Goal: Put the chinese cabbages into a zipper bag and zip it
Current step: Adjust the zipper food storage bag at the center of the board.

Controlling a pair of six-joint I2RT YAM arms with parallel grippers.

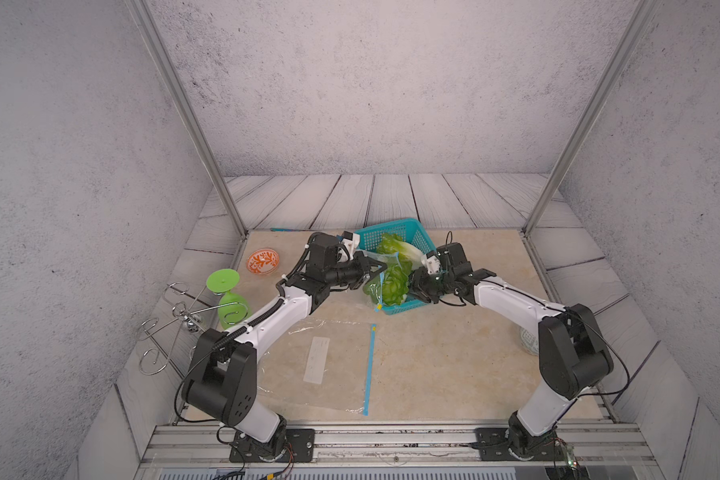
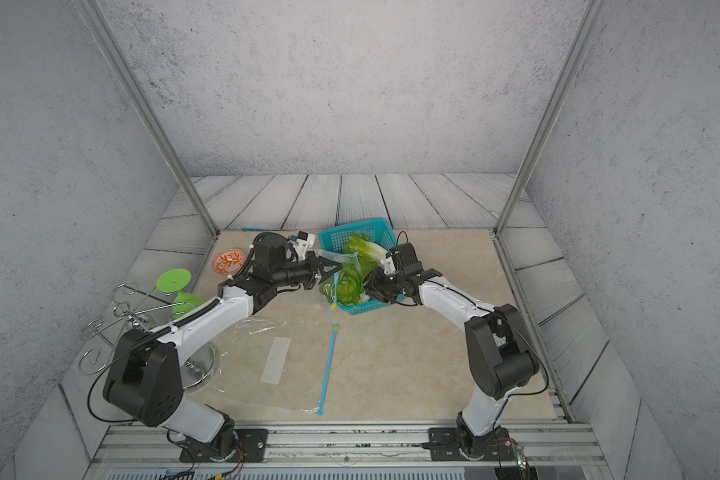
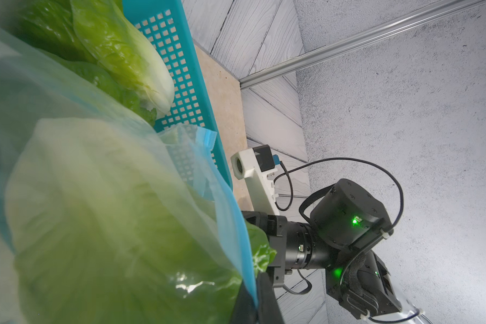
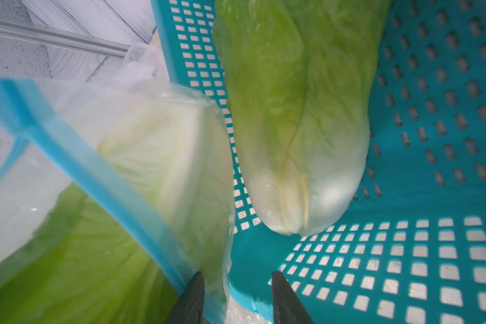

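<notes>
Chinese cabbages (image 1: 393,248) — small heads with white ends and crinkly green leaves — sit at the far middle of the beige stone-look table (image 1: 454,353). In both top views 1 bare head (image 2: 364,245) lies in the teal plastic basket with square holes (image 1: 385,236). More green leaves show inside a clear plastic zipper bag with a blue zip strip (image 1: 374,289), held up at the basket's left side. The left gripper (image 1: 380,268) is pinched tight on that bag's top edge. The right gripper (image 1: 412,289) is just beside the bag, over the basket. A second clear zipper bag (image 1: 341,374) lies flat near the front. A green plastic goblet (image 1: 225,299) and an orange-and-white patterned bowl (image 1: 262,261) are off to the left.

Left wrist view: 1 big head (image 3: 96,210) fills the bag, and the blue strip (image 3: 230,213) runs down between the dark fingers (image 3: 267,303). How many heads are inside I cannot tell.

Right wrist view: the bare head (image 4: 300,126) lies in the basket (image 4: 418,252), white end toward the camera. The right gripper (image 4: 237,297) has its 2 fingers apart, loose and squeezing nothing, with the bag's thin edge (image 4: 222,266) between them.
</notes>
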